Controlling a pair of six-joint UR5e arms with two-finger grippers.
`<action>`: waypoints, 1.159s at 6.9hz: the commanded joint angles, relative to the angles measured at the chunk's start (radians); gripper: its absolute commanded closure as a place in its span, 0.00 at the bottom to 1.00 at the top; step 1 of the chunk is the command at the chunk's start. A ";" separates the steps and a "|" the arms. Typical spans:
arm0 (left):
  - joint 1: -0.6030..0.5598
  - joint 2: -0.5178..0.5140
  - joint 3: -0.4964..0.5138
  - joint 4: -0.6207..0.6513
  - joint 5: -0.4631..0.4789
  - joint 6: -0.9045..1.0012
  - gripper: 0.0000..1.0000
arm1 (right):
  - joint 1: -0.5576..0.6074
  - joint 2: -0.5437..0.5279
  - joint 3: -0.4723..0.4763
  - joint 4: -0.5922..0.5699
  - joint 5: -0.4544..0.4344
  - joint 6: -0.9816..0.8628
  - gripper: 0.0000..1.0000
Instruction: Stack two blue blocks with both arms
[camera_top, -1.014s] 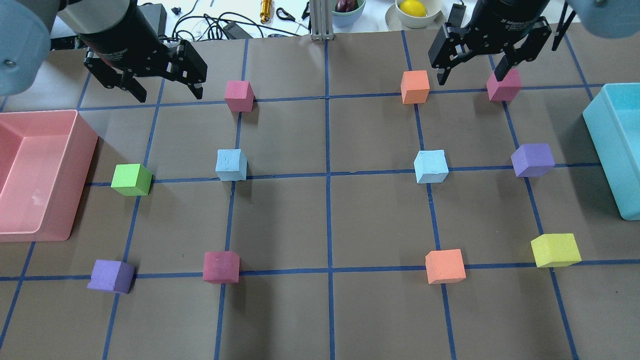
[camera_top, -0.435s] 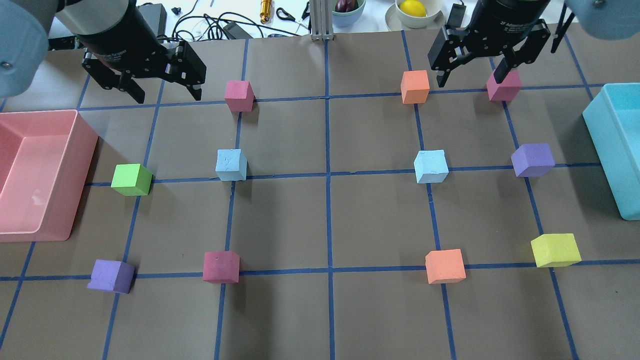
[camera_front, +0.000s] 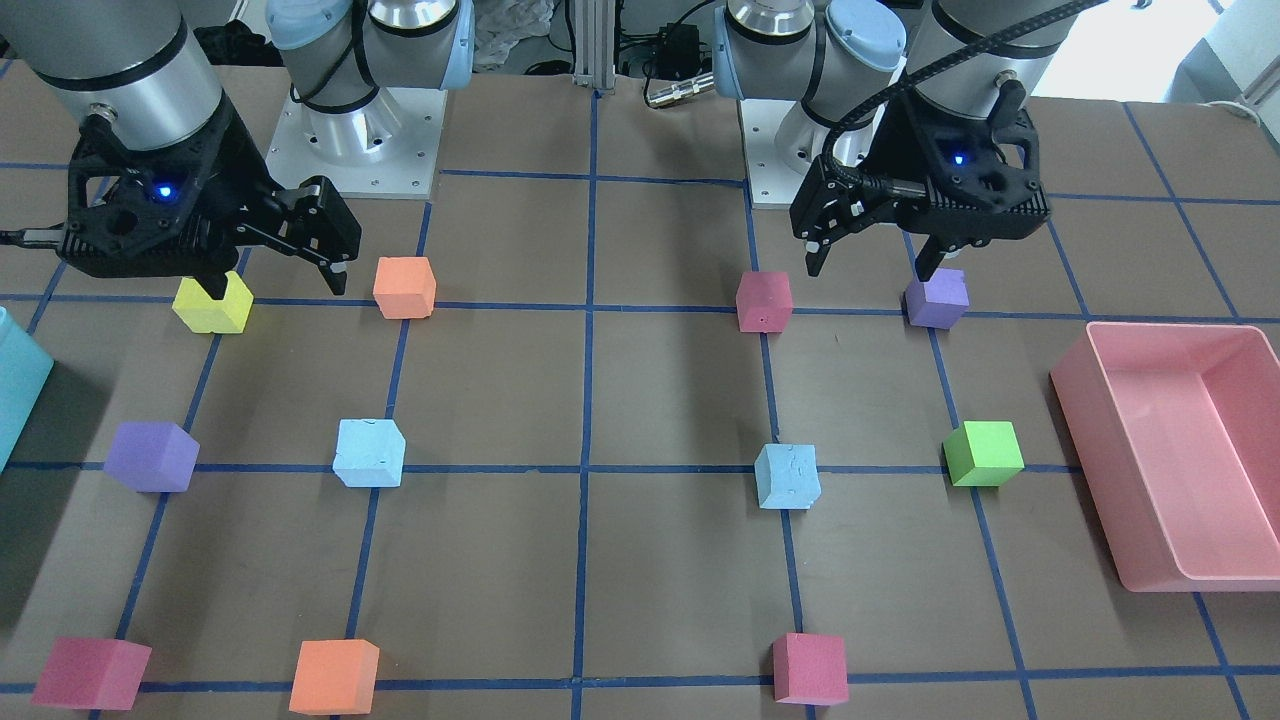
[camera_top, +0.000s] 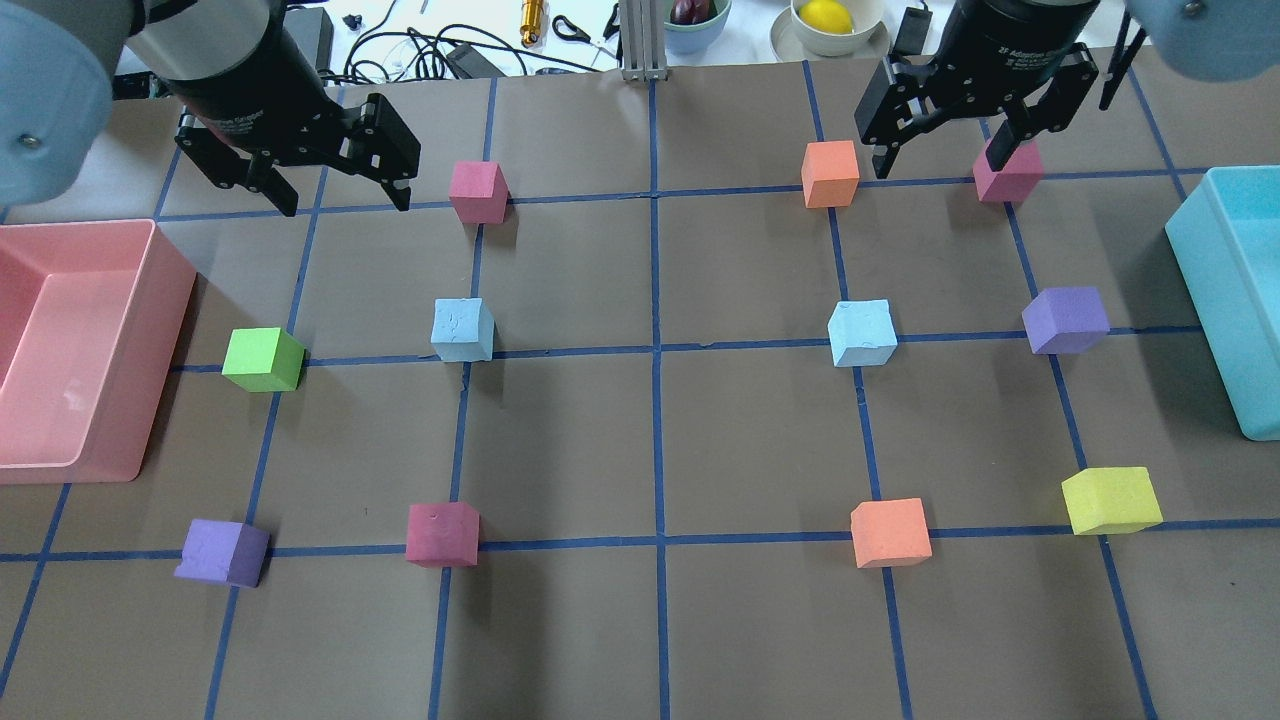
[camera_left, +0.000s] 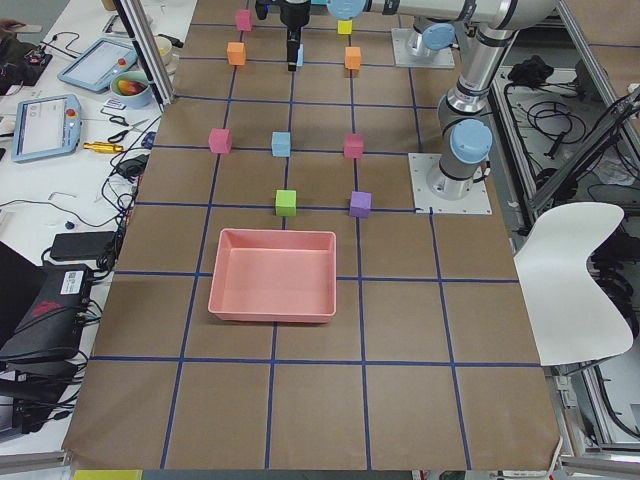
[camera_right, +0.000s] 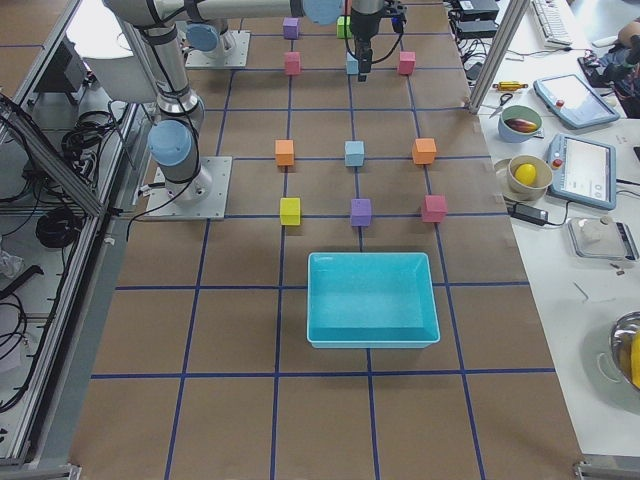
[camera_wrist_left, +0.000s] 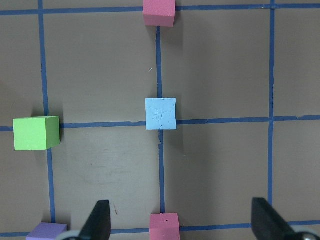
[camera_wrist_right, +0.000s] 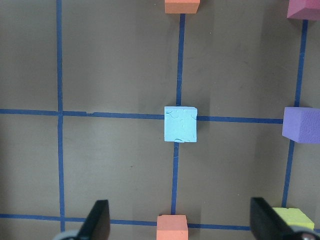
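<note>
Two pale blue blocks sit apart on the taped brown table, one on the left half (camera_top: 463, 329) and one on the right half (camera_top: 862, 333). In the front view they show at right (camera_front: 787, 476) and left (camera_front: 369, 452). My left gripper (camera_top: 345, 200) hangs open and empty high above the table, with the left block (camera_wrist_left: 161, 113) centred below its camera. My right gripper (camera_top: 940, 160) also hangs open and empty, with the right block (camera_wrist_right: 180, 124) centred below it. Neither gripper touches a block.
A pink bin (camera_top: 150, 300) stands at the left edge and a turquoise bin (camera_top: 1215, 300) at the right edge. Green (camera_top: 262, 359), purple (camera_top: 1065, 319), red (camera_top: 442, 533), orange (camera_top: 890, 532) and yellow (camera_top: 1110, 499) cubes sit on grid crossings around the blue blocks.
The left gripper has shifted slightly, the right one has not moved. Both stay open. No block has moved.
</note>
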 joint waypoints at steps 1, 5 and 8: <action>0.007 -0.030 -0.057 0.115 -0.003 0.004 0.00 | 0.000 0.008 0.000 0.000 0.001 0.001 0.00; 0.004 -0.134 -0.054 0.136 -0.004 -0.005 0.00 | 0.002 0.014 0.002 0.000 0.004 0.001 0.00; 0.002 -0.217 -0.054 0.195 -0.004 -0.006 0.00 | 0.000 0.066 0.081 -0.024 -0.022 -0.019 0.00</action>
